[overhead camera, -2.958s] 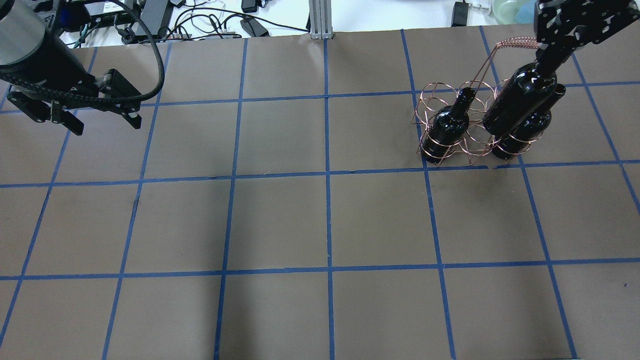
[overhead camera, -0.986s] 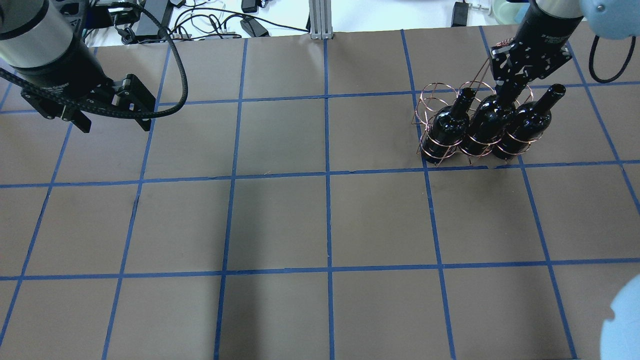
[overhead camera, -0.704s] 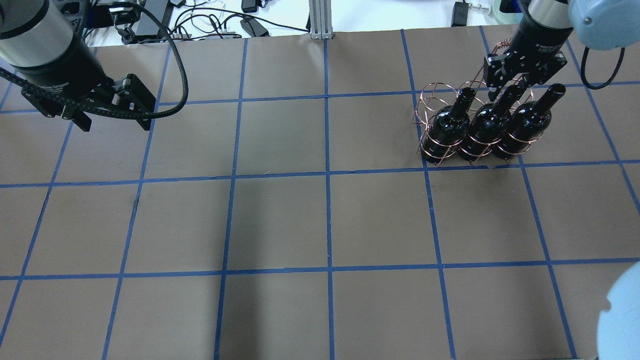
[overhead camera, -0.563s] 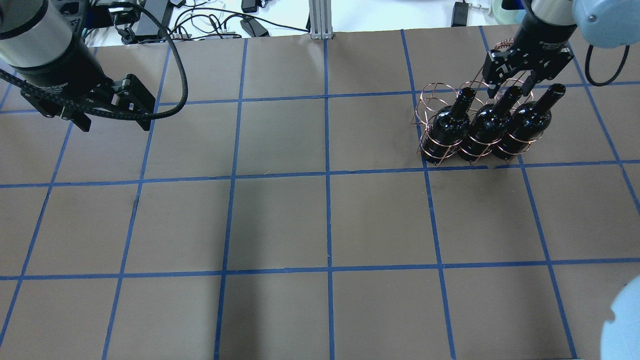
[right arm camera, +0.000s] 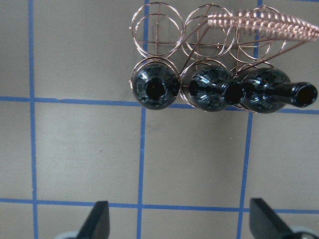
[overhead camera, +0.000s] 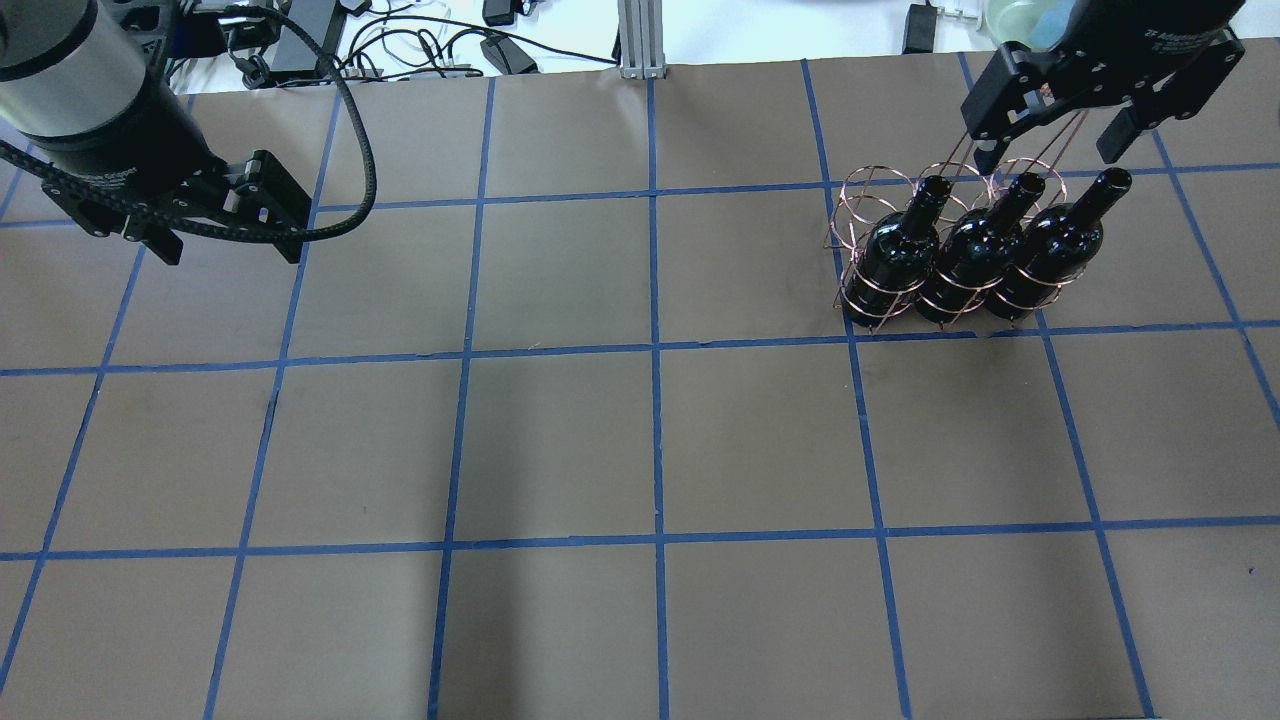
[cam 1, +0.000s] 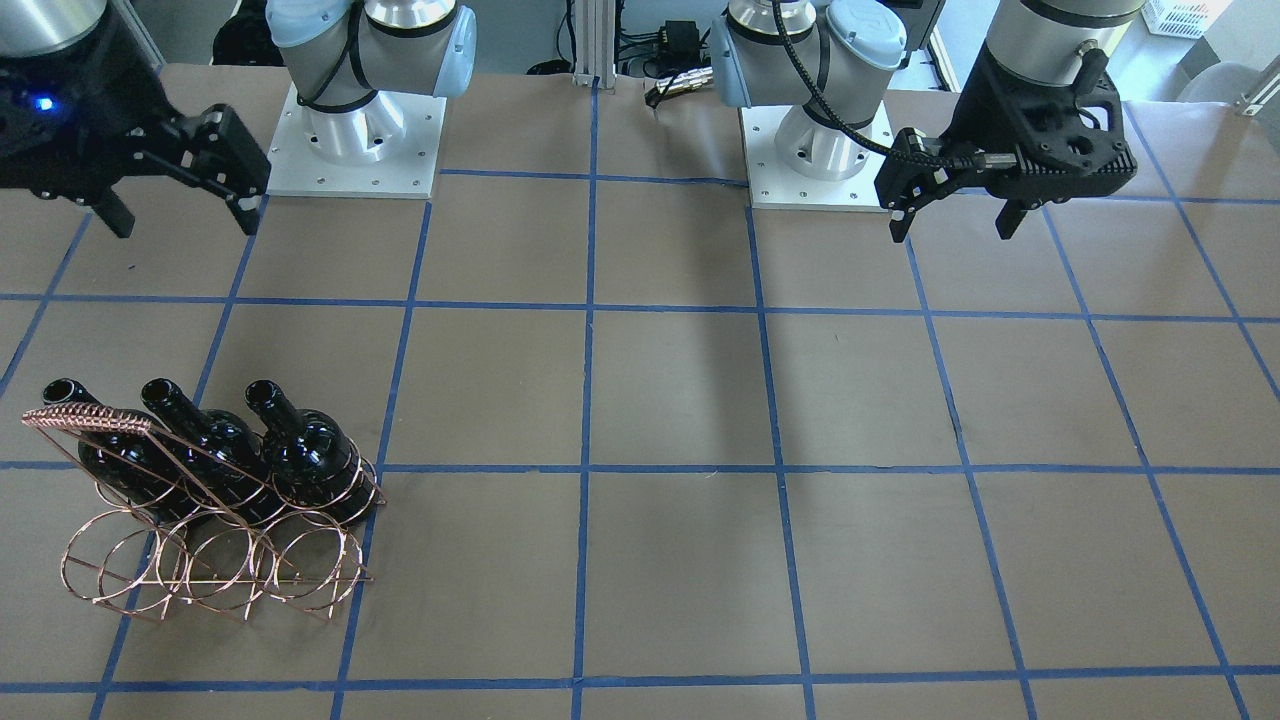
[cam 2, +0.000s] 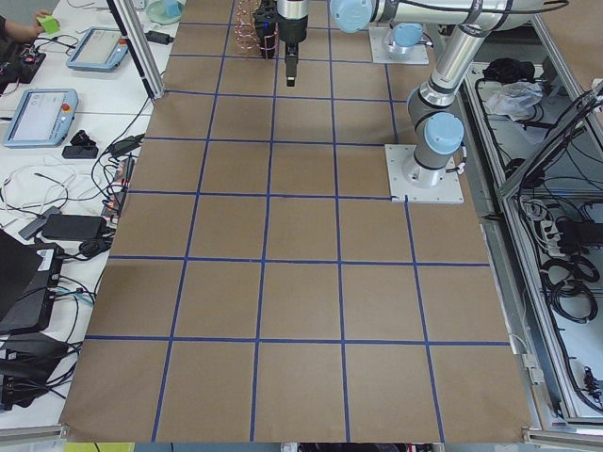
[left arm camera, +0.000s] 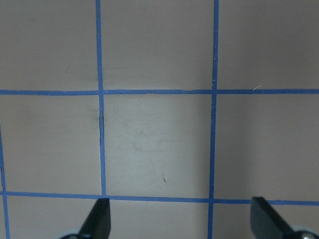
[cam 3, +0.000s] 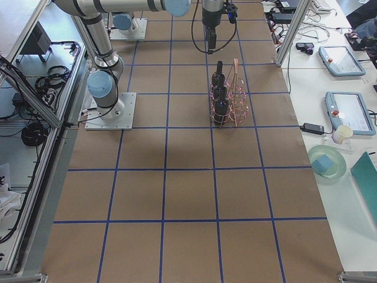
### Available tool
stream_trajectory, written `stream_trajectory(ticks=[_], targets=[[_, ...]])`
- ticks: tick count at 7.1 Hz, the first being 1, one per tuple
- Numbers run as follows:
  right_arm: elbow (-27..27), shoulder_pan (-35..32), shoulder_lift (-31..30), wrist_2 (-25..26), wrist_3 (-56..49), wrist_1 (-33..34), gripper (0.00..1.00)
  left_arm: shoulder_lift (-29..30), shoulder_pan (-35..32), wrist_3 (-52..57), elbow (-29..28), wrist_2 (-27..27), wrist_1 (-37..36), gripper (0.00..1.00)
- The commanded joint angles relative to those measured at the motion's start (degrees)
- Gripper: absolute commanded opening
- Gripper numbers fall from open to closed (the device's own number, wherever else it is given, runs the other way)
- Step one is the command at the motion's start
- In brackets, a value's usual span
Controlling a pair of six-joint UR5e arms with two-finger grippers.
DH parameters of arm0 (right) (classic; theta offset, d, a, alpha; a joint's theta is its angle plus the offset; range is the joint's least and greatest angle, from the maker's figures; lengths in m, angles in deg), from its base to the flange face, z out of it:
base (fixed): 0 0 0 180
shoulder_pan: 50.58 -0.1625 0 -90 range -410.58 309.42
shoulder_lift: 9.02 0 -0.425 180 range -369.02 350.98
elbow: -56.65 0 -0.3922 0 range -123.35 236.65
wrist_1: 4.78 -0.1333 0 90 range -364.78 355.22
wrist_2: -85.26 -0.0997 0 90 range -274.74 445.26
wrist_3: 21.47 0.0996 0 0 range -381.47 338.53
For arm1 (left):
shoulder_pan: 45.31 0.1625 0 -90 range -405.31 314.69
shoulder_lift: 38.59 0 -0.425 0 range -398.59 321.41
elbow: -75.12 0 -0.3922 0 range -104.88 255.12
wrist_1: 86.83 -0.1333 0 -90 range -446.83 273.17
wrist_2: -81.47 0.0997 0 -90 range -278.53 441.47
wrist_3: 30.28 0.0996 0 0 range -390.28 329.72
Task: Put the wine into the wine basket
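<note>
Overhead exterior, wine [overhead camera: 972, 262] upright in wine basket [overhead camera: 866, 180]

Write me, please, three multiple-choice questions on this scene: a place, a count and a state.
1. Which row of the rack holds the bottles?
A) the row nearer the arm bases
B) the row farther from them
C) both rows
2. How many bottles stand in it?
A) two
B) three
C) four
3. How is the right gripper?
A) shut on a bottle neck
B) shut on the handle
C) open and empty
Answers: 1 A, the far row is empty; 2 B, three stand side by side; 3 C, it is spread wide with nothing in it.
</note>
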Motion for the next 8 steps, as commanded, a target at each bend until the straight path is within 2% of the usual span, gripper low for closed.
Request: stream_trajectory(ticks=[1,3,4,5,6,8], targets=[[-1.3,-8.5,-2.5,0.0,10.3,-0.4,1.0,0.0,0.0,0.0,0.0,0.0,0.0,1.0],[-2.5,-9.9,-3.3,0.1,10.7,-0.6,1.0,0.0,0.0,0.0,0.0,0.0,0.0,1.0],[-5.3,-9.9,-5.1,-0.2,9.2,-0.4,1.0,0.0,0.0,0.0,0.0,0.0,0.0,1.0],[-7.6,-9.7,-5.4,0.1,9.7,5.8,1.0,0.0,0.0,0.0,0.0,0.0,0.0,1.0],[-7.7,-9.6,-5.4,0.6,9.9,8.1,1.0,0.0,0.0,0.0,0.0,0.0,0.0,1.0],[-7.5,-9.2,-5.4,0.3,9.8,8.6,1.0,0.1,-0.1,-1.0,0.0,-0.6,-0.1,1.0]])
